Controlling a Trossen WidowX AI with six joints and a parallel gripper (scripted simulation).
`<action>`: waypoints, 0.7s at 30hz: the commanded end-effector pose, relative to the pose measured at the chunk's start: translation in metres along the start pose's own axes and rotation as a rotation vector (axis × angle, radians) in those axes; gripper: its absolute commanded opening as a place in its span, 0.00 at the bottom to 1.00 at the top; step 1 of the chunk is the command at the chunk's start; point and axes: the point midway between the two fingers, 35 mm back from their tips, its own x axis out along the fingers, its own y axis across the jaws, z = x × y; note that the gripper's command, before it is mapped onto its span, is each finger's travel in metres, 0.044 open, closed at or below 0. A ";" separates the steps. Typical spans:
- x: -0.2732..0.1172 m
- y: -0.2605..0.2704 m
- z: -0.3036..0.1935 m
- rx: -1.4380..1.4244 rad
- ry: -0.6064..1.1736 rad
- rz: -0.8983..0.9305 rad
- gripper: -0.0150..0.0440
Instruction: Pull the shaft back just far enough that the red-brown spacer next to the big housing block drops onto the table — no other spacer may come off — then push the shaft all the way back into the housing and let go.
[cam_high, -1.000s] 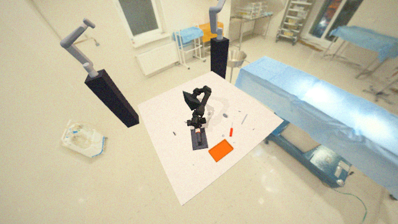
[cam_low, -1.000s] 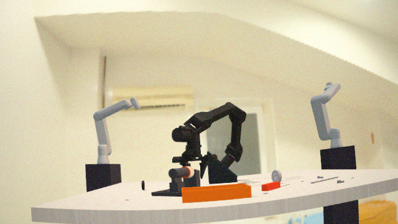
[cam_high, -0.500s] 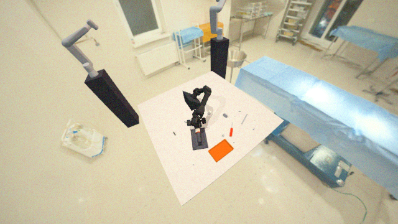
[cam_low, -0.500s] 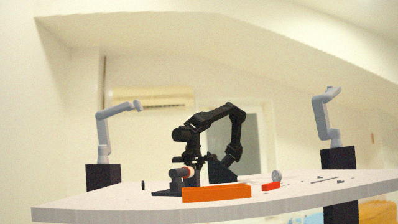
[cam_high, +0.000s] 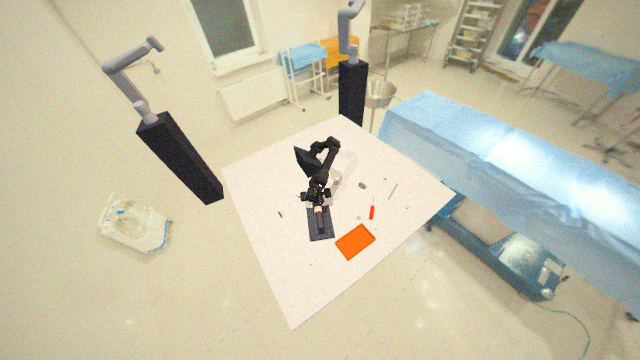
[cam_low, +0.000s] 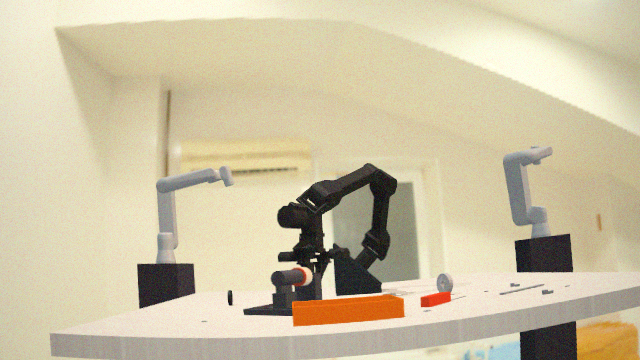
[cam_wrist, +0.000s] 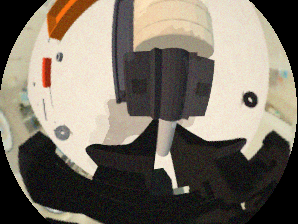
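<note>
The dark housing block (cam_high: 320, 225) (cam_low: 286, 278) stands on a dark base plate (cam_high: 314, 236) (cam_low: 255, 311) (cam_wrist: 121, 55). The red-brown spacer (cam_high: 318, 212) (cam_low: 304, 276) is a thin ring beside it, still up on the shaft line; it is out of sight in the wrist view. Cream spacers (cam_low: 308, 276) (cam_wrist: 172, 25) sit against it, up to a smaller dark bracket (cam_wrist: 171, 85). The pale shaft (cam_wrist: 165, 142) sticks out of the bracket on the arm's side. My gripper (cam_high: 317, 201) (cam_low: 324, 270) (cam_wrist: 161, 119) is shut on this shaft end, close to the bracket; the fingers partly hide it.
An orange tray (cam_high: 355, 242) (cam_low: 347, 311) lies beside the base plate. A red-handled tool (cam_high: 371, 212) (cam_low: 435, 300) (cam_wrist: 46, 72), a grey disc (cam_high: 362, 185) (cam_low: 444, 283) and small parts lie on that side. A black ring (cam_high: 280, 214) (cam_low: 230, 297) (cam_wrist: 253, 99) stands on the other side.
</note>
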 end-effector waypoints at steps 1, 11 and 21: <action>-0.001 0.001 -0.005 -0.001 0.004 -0.001 0.25; -0.001 0.001 -0.007 -0.001 0.004 -0.001 0.25; -0.001 0.001 -0.008 -0.001 0.004 -0.001 0.25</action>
